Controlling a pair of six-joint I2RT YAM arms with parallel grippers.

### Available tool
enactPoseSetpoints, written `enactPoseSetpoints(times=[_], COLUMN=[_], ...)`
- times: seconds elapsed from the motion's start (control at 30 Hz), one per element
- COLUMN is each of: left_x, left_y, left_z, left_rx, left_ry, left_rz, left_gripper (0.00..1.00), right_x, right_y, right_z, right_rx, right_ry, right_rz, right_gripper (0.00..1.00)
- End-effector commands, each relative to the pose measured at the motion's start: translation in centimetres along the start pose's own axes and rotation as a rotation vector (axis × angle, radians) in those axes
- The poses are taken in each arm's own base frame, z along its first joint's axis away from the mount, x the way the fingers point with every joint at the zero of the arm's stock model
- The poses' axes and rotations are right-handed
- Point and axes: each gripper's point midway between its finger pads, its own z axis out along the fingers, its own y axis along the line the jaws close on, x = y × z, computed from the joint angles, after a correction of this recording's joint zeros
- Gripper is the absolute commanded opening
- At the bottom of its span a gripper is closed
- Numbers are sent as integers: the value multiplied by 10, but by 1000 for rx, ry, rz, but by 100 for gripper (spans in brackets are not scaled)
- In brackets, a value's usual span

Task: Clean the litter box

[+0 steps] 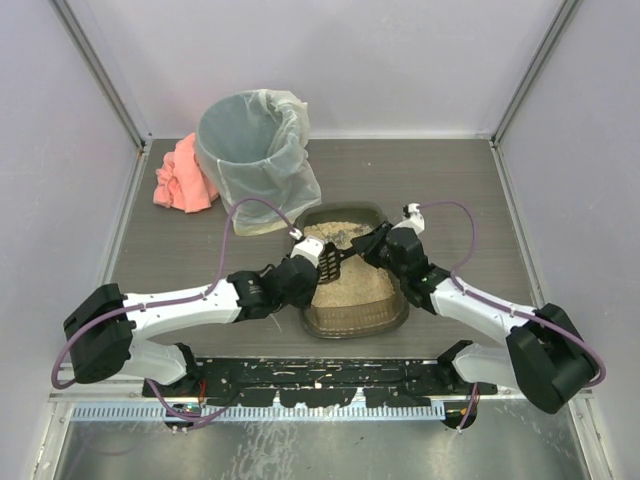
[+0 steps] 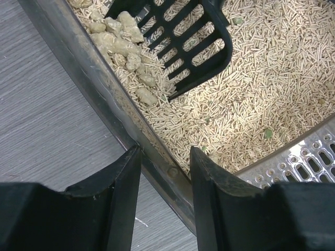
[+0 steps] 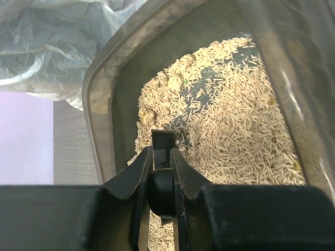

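L end effector (image 2: pixel 165 157) straddles litter box (image 2: pixel 99 89) wall; can't tell if clamped. R end effector (image 3: pixel 161 157) clenched on scoop (image 2: pixel 180 42) handle, mostly hidden btw fingers.

A round grey bin (image 1: pixel 250 140) with a clear plastic liner stands upper left of centre. A crumpled pink cloth (image 1: pixel 183 178) lies just left of it on the dark table (image 1: pixel 450 190).

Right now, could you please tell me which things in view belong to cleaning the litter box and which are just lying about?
For the job: litter box, left gripper astride its wall; black scoop, held by the right gripper; clumps in the litter; lined bin.
Lying about: pink cloth beside the bin.
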Motion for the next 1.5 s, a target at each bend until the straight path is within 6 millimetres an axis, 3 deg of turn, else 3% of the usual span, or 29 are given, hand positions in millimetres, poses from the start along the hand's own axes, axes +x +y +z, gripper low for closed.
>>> enactPoseSetpoints(times=[0.0, 0.13, 0.27, 0.87, 1.17, 1.47], left_x=[-33, -59, -80, -75, -75, -75], left_y=[-19, -10, 4, 80, 89, 90], left_z=[-12, -40, -68, -141, -160, -164], left_rx=[80, 73, 43, -142, -138, -138], left_ry=[-88, -175, -244, -349, -369, -362], left_rz=[-49, -77, -87, -78, -89, -88], left_gripper=[47, 70, 80, 87, 87, 87], right_x=[18, 5, -5, -33, -51, -67], right_y=[5, 3, 2, 8, 0, -12], right_z=[-15, -23, -28, -45, -57, -71], right_rx=[-34, -19, -18, -81, -82, -132], right_ry=[23, -33, -82, -175, -208, -216], right_rz=[126, 120, 129, 189, 213, 268], right_gripper=[1, 1, 1, 1, 1, 1])
